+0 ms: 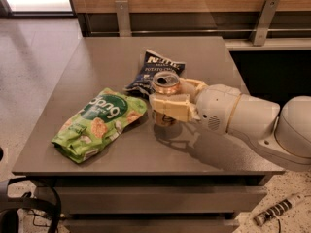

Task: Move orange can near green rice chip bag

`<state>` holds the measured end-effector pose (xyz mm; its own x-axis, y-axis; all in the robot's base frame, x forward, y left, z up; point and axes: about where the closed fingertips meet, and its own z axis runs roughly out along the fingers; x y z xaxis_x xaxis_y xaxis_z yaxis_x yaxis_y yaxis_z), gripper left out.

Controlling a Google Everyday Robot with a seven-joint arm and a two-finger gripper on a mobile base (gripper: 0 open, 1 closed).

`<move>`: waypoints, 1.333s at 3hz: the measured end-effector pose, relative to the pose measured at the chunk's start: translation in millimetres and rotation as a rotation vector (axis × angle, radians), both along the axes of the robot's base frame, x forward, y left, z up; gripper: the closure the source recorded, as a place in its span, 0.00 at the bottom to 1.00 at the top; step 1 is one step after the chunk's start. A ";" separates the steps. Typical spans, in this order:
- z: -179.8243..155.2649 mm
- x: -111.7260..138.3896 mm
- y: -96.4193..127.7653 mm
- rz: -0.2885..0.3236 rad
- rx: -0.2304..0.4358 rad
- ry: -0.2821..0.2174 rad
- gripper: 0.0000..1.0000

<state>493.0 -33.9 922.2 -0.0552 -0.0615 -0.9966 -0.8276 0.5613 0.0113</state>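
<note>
Desk (107, 62), grey and flat-topped, takes up most of the view, with its front edge nearest the camera. Over its right edge reaches the white robot arm (243, 118), which lies above the right half of the top and points toward the middle.

Next in size is the green rice chip bag (97, 123). It lies flat and crinkled near the front left corner, slanting from that corner up toward the desk's middle. A smaller dark blue potato chip bag (158, 69) lies around the centre, on the side toward the back edge, with its near end just behind the arm's tip.

At that tip the cream claw (170, 101) sits near the middle of the desk, closed around the orange can (166, 83). One finger crosses the can's front and the other is behind it.

The can stands upright in that grip with its silver top showing, just beside the upper right end of the green bag and in front of the blue one. Whether its base touches the desk cannot be told.
</note>
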 end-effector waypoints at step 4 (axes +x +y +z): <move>-38.6 1.8 10.5 0.040 0.086 0.012 1.00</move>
<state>494.8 -23.5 883.6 -0.0661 0.0223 -0.9976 -0.8486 0.5247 0.0679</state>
